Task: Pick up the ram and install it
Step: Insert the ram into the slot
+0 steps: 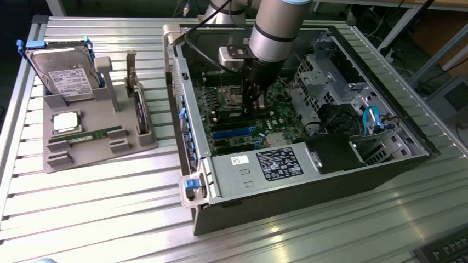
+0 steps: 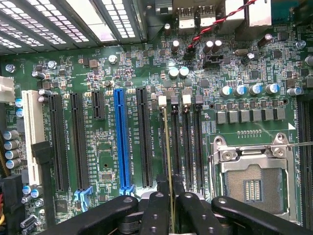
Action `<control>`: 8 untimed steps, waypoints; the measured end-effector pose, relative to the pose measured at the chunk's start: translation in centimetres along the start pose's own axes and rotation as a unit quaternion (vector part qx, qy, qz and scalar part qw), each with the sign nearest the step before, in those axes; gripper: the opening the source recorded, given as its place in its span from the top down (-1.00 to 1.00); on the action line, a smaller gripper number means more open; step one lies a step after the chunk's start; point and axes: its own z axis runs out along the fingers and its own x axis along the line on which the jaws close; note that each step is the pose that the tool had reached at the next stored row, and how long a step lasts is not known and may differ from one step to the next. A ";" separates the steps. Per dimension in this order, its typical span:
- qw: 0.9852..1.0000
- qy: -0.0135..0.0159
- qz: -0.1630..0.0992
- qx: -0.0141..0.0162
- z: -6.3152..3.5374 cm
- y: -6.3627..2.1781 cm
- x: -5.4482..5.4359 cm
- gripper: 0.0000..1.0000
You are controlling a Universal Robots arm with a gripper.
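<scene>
My gripper (image 1: 252,105) reaches down into the open computer case, over the motherboard (image 1: 241,129). In the wrist view the gripper (image 2: 171,203) is shut on the ram (image 2: 167,147), seen edge-on as a thin greenish-yellow strip between the two black fingers (image 2: 155,213). The ram stands upright along the outermost memory slot (image 2: 164,127), beside the other black memory slots (image 2: 188,142). Whether it is fully seated in the slot cannot be told. The white latch (image 2: 162,101) at the slot's far end sits at the ram's tip.
The empty processor socket (image 2: 252,183) lies beside the memory slots, with a blue expansion slot (image 2: 122,142) on the other side. On the grey fixture (image 1: 109,153) at the exterior view's left are a hard drive (image 1: 66,76), a silver processor (image 1: 64,121) and another green stick (image 1: 95,134).
</scene>
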 end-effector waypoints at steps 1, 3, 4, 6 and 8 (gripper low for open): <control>1.000 0.000 0.001 0.000 0.00 0.00 0.0 0.72; 1.000 0.000 0.002 0.000 0.00 0.01 0.0 0.72; 1.000 0.000 0.002 0.000 0.00 0.01 0.0 0.72; 1.000 0.000 0.002 0.000 0.01 0.01 0.0 0.72; 1.000 0.000 0.002 0.000 0.05 0.01 0.0 0.72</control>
